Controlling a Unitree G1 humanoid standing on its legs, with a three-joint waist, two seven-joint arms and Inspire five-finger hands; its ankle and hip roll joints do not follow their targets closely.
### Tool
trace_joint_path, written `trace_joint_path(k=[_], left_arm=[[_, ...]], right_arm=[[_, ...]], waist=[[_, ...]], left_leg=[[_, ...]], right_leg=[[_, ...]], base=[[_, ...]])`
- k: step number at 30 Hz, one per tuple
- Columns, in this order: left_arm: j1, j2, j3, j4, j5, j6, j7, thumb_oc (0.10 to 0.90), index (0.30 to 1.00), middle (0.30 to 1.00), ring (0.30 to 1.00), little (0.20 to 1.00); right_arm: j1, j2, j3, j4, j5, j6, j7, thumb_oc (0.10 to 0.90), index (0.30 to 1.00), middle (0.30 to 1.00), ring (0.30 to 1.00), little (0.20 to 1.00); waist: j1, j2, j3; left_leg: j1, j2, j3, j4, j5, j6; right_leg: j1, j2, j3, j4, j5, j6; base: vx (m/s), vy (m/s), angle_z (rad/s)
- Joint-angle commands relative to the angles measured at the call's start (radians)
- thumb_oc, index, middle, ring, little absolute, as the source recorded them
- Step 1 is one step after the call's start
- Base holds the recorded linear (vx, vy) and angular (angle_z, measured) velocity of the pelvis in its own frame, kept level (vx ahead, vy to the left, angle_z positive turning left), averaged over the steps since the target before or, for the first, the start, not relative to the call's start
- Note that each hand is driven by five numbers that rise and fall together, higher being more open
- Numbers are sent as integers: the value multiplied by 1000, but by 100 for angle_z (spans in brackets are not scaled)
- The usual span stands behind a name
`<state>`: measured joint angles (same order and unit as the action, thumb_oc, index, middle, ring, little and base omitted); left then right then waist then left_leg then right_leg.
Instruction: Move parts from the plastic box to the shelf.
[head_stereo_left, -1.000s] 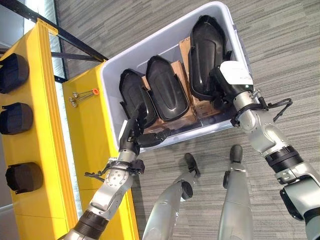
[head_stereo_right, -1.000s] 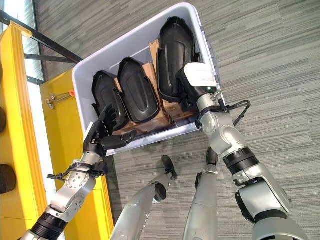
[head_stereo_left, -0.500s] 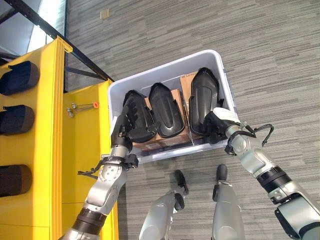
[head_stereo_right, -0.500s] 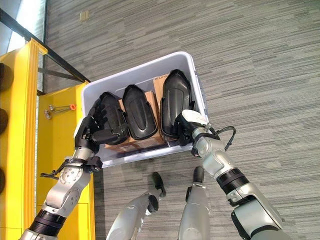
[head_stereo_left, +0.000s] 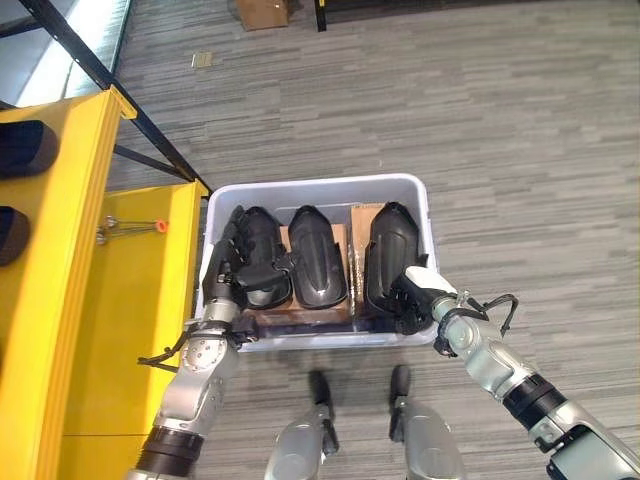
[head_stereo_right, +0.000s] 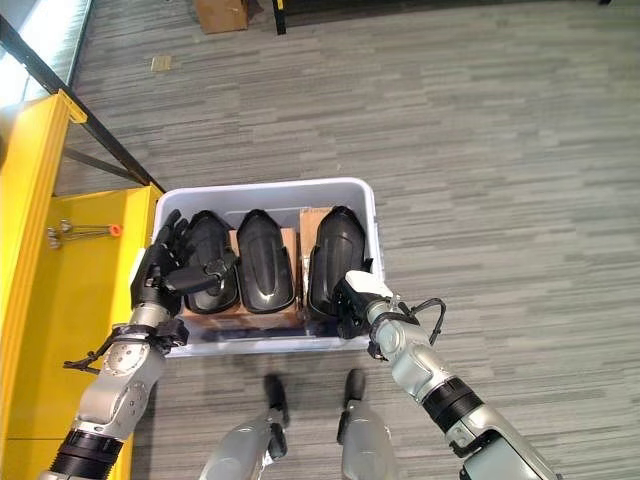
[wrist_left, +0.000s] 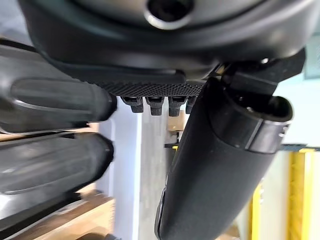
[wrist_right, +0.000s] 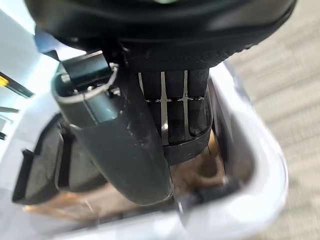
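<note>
Fingers straight over left part, box

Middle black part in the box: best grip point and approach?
Take the middle black part by its two long side edges, coming down from above. It lies hollow-side up between its neighbours on cardboard dividers, with the box wall all round, so the top is probably the easiest way in.

Three parts stand side by side in the plastic box on the floor. The shelf stands just left of the box. A cardboard box lies far behind.
</note>
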<state>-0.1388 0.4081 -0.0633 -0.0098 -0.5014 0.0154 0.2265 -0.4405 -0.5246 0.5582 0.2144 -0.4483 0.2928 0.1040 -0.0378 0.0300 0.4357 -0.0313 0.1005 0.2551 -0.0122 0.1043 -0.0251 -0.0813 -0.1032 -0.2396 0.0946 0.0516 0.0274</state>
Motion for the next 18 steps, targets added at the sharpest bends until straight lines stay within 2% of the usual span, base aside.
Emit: trace_joint_path(k=[1,6,11,12,14,18], left_arm=[[3,7,38,-66,48,-50,-26,900,1000,1000,1000,1000],[33,-3,64,-66,59,-39,-45,900,1000,1000,1000,1000],[52,-8,93,-59,62,-38,-60,900,1000,1000,1000,1000],[56,-9,95,-57,77,-29,-61,900,1000,1000,1000,1000],[63,-2,98,-47,114,-27,-66,900,1000,1000,1000,1000],[100,8,128,-31,112,-32,-76,900,1000,1000,1000,1000]], right_arm=[[2,8,-37,-150,25,-48,-40,400,300,300,300,300],[36,-2,-51,-245,36,-24,-4,400,300,300,300,300],[59,-19,-68,-327,74,-67,21,400,300,300,300,300],[58,-20,-71,-349,104,-103,33,400,300,300,300,300],[58,-21,-75,-403,221,-100,77,400,300,300,300,300],[84,-31,-84,-500,321,-103,147,400,300,300,300,300]], waist=[[20,-8,-153],[27,-28,-201],[28,-41,-228],[28,-42,-236],[30,-47,-250],[43,-50,-258]], left_leg=[[25,16,-21,13,-69,-24],[65,27,-27,-32,-51,-33],[94,40,-27,-63,-39,-43],[99,46,-29,-69,-34,-49],[106,55,-29,-75,-31,-56],[104,61,-42,-75,-26,-60]], right_leg=[[38,-26,45,50,-100,50],[92,-17,44,2,-86,54],[131,-12,43,-32,-82,53],[141,-12,41,-47,-75,54],[157,-14,35,-65,-70,56],[175,-9,15,-52,-91,45]], base=[[118,-59,12],[100,-35,4],[51,-8,2],[54,3,-1],[58,-10,0],[4,-8,1]])
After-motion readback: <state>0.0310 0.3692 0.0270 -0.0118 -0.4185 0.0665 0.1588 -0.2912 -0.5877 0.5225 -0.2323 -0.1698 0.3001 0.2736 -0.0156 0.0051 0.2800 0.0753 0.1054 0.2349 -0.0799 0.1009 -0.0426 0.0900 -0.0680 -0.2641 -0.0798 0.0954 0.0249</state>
